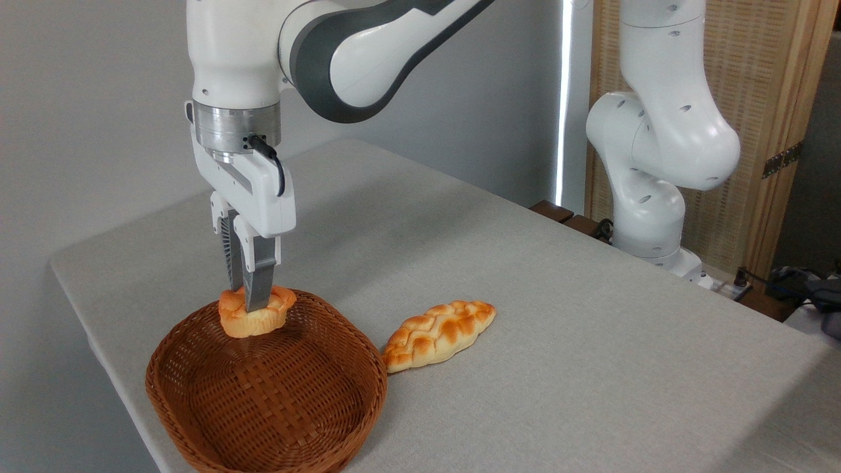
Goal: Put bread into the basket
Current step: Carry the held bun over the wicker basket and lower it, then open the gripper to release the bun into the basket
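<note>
Releasing the bread (pixel 253 316) from the pincer (pixel 251 303) over the basket (pixel 263 394).
Pincer is opening to release the bun above the basket's rear end; a braided loaf (pixel 438 332) lies on the bench (pixel 558 315), just beside the basket.

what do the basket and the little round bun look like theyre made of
Basket: woven wicker or rattan, brown, slightly glossy, crossing strands visible. Bun: looks like glossy foam or plastic replica bread, judging by its uniform orange sheen; real bread cannot be ruled out.
</note>
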`<state>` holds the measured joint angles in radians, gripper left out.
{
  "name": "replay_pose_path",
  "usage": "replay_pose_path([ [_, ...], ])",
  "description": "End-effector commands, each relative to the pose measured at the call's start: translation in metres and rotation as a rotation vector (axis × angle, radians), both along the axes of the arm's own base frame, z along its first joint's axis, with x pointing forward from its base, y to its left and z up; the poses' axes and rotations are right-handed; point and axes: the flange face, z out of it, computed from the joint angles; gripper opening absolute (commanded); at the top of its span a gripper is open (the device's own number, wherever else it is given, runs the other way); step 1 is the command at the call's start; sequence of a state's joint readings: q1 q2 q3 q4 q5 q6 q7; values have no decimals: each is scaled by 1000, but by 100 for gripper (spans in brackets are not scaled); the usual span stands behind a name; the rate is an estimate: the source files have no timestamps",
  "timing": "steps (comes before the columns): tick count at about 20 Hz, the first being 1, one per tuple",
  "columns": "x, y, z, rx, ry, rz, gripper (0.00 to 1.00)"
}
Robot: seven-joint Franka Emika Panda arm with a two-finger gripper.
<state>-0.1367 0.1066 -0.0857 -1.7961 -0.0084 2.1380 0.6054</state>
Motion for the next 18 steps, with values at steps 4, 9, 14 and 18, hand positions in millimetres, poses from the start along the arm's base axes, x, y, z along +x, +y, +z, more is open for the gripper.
replay_pose_path([
  [4,3,-3,5,13,-20,-17,100],
  [9,2,-5,3,11,-16,-20,100],
  [14,2,-6,5,8,-19,-18,100],
  [18,-5,-8,30,-3,-49,-12,100],
])
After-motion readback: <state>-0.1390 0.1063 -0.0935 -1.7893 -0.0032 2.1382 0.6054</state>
